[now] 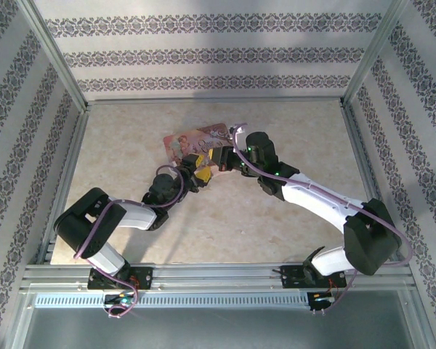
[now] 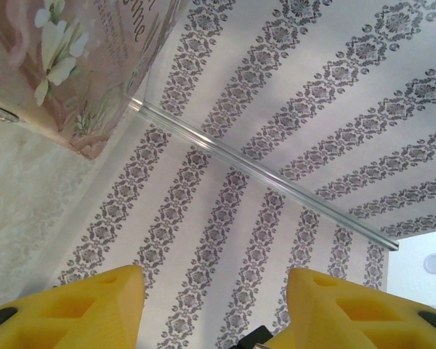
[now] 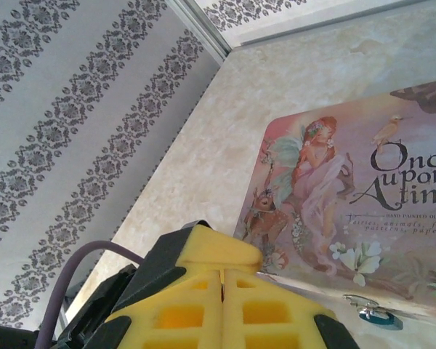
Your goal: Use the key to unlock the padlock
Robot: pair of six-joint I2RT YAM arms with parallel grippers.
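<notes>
Marbled surface [image 1: 131, 138] carries the pink tin [image 3: 327, 182] with the padlock [image 3: 374, 314] against its edge; my left pincer [image 2: 215, 294] gapes empty and my right pincer [image 3: 223, 280] is pressed shut, perhaps on the key, so I judge this the approach, and steadying the padlock comes next.

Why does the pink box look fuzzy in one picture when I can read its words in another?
Left wrist view: the pink tin fills the corner, likely too near the lens, so its flowers look soft. Right wrist view: it lies farther off, lettering crisp. Top external view: too small to read.
</notes>
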